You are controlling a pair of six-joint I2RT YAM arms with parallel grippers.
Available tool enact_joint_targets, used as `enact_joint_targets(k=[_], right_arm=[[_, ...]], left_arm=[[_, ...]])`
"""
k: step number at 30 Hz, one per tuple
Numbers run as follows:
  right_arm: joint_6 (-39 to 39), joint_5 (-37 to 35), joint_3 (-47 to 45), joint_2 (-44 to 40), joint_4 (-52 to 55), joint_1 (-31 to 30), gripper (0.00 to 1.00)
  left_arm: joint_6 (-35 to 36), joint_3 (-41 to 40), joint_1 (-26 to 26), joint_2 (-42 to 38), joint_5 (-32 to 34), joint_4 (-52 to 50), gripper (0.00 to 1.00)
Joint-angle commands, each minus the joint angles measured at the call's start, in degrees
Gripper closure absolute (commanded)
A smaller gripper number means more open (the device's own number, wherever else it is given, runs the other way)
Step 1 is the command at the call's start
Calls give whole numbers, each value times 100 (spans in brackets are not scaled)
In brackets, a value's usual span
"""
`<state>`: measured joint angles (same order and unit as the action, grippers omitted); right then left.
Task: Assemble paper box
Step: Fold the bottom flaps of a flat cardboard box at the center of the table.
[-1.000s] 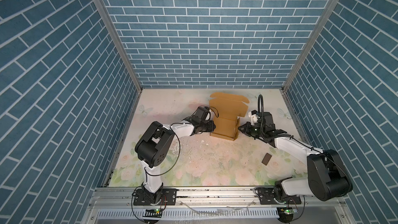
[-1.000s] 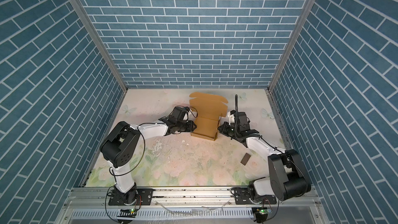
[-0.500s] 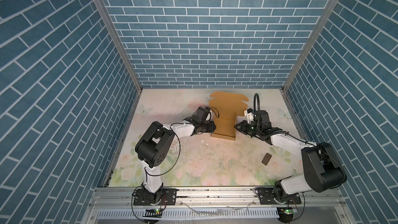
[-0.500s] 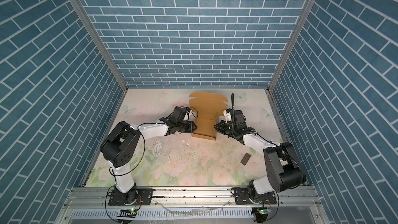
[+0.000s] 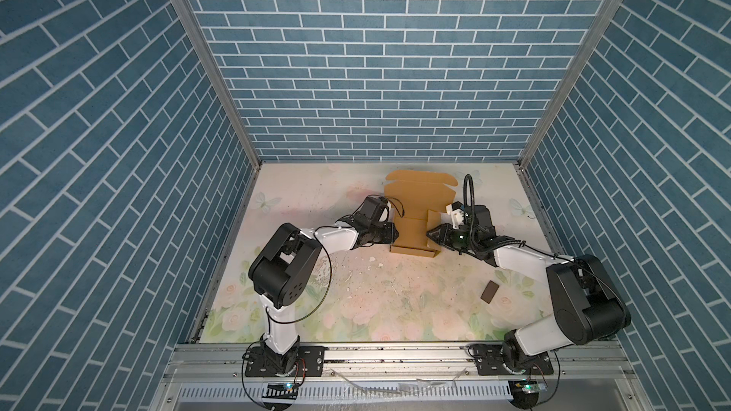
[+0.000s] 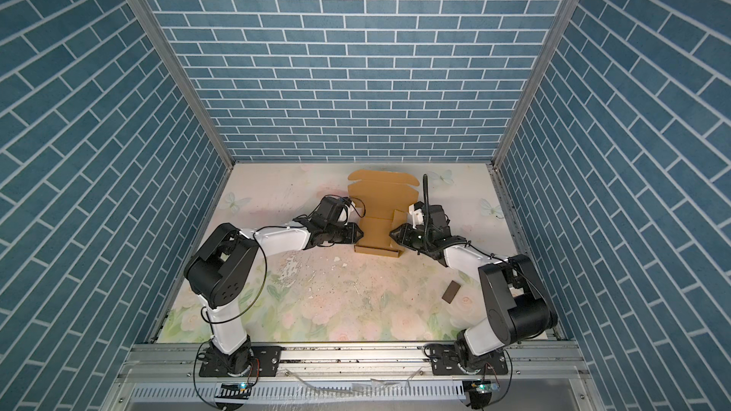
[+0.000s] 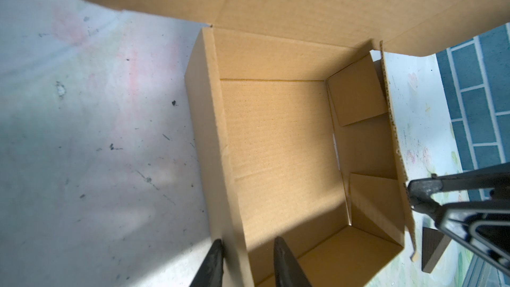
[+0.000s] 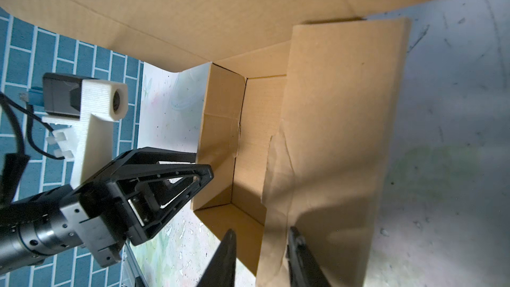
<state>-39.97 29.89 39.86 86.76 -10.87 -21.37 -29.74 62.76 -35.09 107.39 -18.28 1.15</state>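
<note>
The paper box [image 5: 411, 231] [image 6: 375, 233] is a tan cardboard mailer at the back middle of the table, with its lid panel [image 5: 419, 187] raised and leaning toward the back wall. My left gripper [image 5: 393, 233] [image 7: 247, 240] is open and straddles the box's left wall [image 7: 212, 139]. Its outer finger lies against the wall and its inner finger stands clear inside. My right gripper [image 5: 429, 233] [image 8: 261, 230] is open around the upright right side flap [image 8: 331, 133], one finger on each side of it.
A small dark brown chip [image 5: 489, 291] [image 6: 451, 291] lies on the floral table near the right arm. White flecks [image 5: 372, 270] are scattered in front of the box. Blue brick walls enclose three sides, and a metal rail [image 5: 395, 361] runs along the front.
My right gripper has moved left onto the box's right side and its jaws have spread apart. The left arm has stayed put.
</note>
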Motion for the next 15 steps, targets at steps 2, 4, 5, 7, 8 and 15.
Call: enact_joint_targets(k=[2, 4, 5, 7, 8, 15], right_arm=[[175, -125, -111, 70, 106, 29, 67], [114, -204, -165, 17, 112, 70, 73], [94, -232, -177, -16, 120, 87, 77], [130, -375, -121, -65, 352, 97, 85], [195, -469, -44, -72, 567, 101, 89], [665, -1141, 371, -40, 1956, 89, 95]], left_arm=[[41, 122, -42, 54, -40, 28, 67], [56, 131, -42, 40, -61, 32, 67], [62, 132, -42, 36, -61, 35, 67], [47, 122, -42, 45, -44, 36, 67], [41, 122, -42, 53, -43, 35, 67], [43, 122, -44, 45, -39, 35, 67]])
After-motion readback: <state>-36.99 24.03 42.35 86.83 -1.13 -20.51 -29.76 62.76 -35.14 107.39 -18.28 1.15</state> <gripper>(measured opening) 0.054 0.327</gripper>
